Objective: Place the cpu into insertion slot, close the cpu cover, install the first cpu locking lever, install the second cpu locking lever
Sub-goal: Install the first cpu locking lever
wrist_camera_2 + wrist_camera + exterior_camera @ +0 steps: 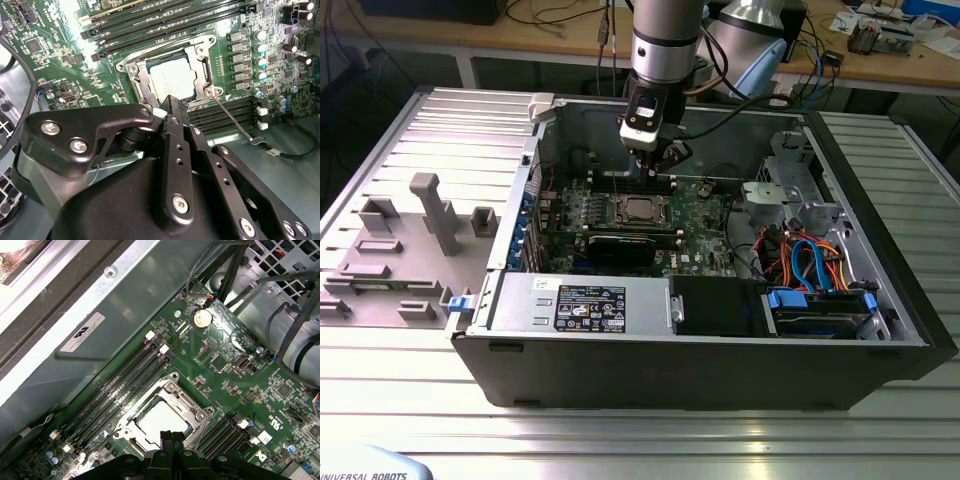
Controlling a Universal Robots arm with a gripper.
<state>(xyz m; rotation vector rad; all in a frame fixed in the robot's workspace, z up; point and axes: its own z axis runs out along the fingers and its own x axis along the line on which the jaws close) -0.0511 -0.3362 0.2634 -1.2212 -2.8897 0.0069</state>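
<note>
Currently the gripper [172,106] hangs low over the circuit board [50,60]. Its fingers are pressed together with nothing seen between them, and the tip sits just at the edge of the insertion slot [127,66]. The cpu [172,80] lies seated in that slot. The cpu cover [202,70] is down around it, with the chip's metal top showing through the window. One thin locking lever [231,117] runs out from the socket's corner across the neighbouring memory slots [225,107]; whether it is latched cannot be told.

Judgement: the lever work is in hand. It calls for a push with the closed tip on the wire itself, kept off the cover and chip, and swept sideways under its hook.

Room is tight. Memory slots flank the socket on two sides, a row of capacitors [260,55] stands near, and the case wall [125,315] rises beyond. The open approach is from above.
</note>
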